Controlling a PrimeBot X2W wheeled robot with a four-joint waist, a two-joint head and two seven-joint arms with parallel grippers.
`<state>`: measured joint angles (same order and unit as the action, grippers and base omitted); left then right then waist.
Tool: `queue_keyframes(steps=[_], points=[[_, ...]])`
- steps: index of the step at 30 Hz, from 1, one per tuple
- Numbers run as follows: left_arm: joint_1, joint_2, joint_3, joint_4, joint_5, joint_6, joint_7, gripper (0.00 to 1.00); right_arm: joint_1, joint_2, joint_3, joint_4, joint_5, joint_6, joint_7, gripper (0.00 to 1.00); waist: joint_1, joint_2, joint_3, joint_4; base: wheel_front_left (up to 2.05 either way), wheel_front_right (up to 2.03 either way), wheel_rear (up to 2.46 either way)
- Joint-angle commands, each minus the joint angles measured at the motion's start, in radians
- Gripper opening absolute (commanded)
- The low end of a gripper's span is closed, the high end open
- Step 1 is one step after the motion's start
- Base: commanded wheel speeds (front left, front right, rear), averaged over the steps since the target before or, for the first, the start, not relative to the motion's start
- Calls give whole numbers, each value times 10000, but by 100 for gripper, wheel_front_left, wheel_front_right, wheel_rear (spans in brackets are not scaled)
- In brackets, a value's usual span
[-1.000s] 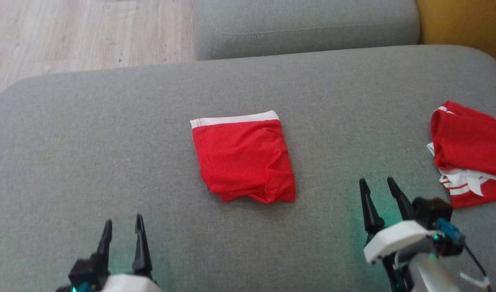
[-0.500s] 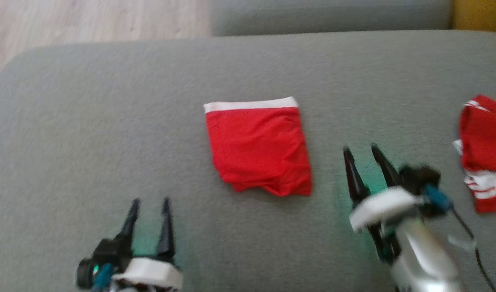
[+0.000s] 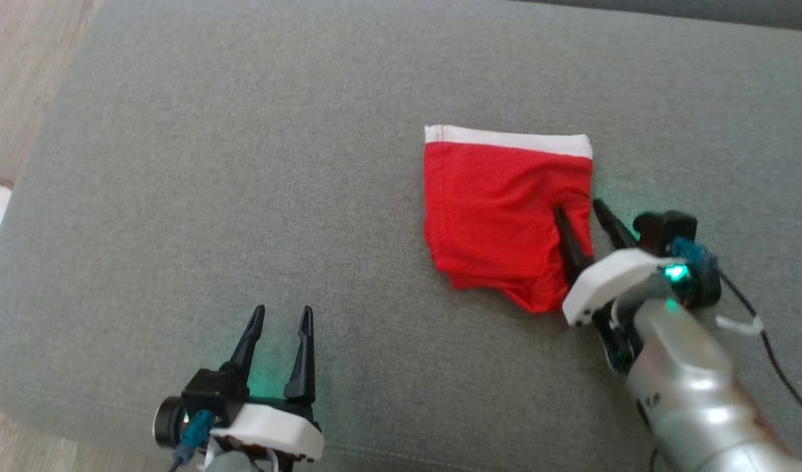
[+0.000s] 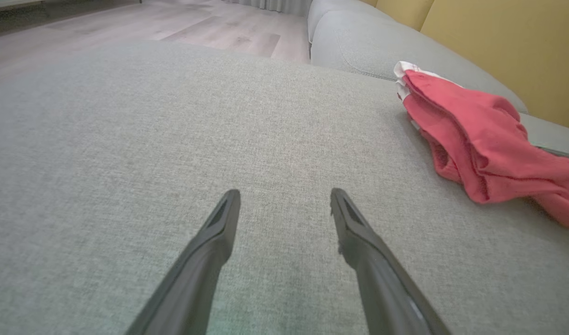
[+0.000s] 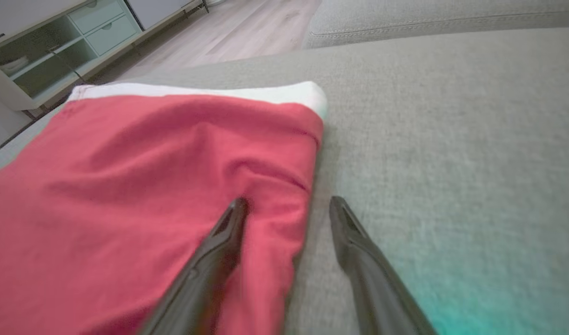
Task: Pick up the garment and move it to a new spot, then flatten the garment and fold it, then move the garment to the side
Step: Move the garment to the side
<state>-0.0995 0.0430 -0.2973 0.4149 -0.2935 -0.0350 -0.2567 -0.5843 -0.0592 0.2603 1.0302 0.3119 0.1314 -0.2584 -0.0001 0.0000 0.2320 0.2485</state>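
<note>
The garment (image 3: 499,210) is red with a white waistband and lies folded flat on the grey sofa cushion (image 3: 243,164). My right gripper (image 3: 578,206) stands open astride its right edge. In the right wrist view the left finger rests over the red cloth (image 5: 149,177) and the other over bare cushion, the right gripper (image 5: 289,201) empty between them. My left gripper (image 3: 283,308) is open near the cushion's front edge, well left of the garment. The left wrist view shows the left gripper (image 4: 284,190) over bare fabric, with the garment (image 4: 475,135) off to the right.
Wooden floor (image 3: 20,78) lies beyond the cushion's left edge. The cushion's front edge runs just below my left gripper. A second grey cushion (image 4: 358,42) and a yellow backrest (image 4: 498,37) stand behind. A pale cabinet (image 5: 56,51) stands across the floor.
The head camera has swung, shifting the whole picture. My right gripper has moved forward and left from bare cushion onto the garment's right edge. The garment lies as before.
</note>
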Motion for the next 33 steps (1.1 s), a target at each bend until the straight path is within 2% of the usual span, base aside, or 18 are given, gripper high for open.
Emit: queue_keyframes(steps=[1, 5, 8, 18, 19, 22, 26, 33], points=[[-279, 72, 317, -260, -45, 38, -51, 100, -158, 89, 361, 237, 127, -7, 29, 0, 1, 0, 106, 4, 0, 0, 0], [-252, 72, 495, -286, 24, -7, -51, 100, -272, 89, 400, 129, 443, -7, -23, 0, 1, 0, -18, -644, 0, 0, 0], [-273, 72, 599, -352, 108, -40, -51, 100, -182, 89, 201, -465, 501, -7, -29, 0, 1, 0, -155, -1500, 0, 0, 0], [-854, 72, 670, -408, 595, -361, -51, 100, 393, 89, 767, -1666, 959, -7, -32, 0, 1, 0, -267, -5314, 0, 0, 0], [-854, 72, 670, -408, 595, -361, -51, 100, 393, 89, 767, -1666, 959, -7, -32, 0, 1, 0, -267, -5314, 0, 0, 0], [-1023, 72, 615, -358, 702, -458, -51, 100, 505, 89, 982, -1889, 1149, -7, -32, 0, 1, 0, -170, -6163, 0, 0, 0], [-1117, 72, 483, -311, 771, -594, -51, 100, 668, 89, 1142, -2076, 1309, -7, -33, 0, 1, 0, -23, -6846, 0, 0, 0], [-1118, 72, 275, -184, 914, -715, -51, 100, 311, 89, 1031, -2360, 792, -7, -33, 0, 1, 0, 255, -7084, 0, 0, 0]])
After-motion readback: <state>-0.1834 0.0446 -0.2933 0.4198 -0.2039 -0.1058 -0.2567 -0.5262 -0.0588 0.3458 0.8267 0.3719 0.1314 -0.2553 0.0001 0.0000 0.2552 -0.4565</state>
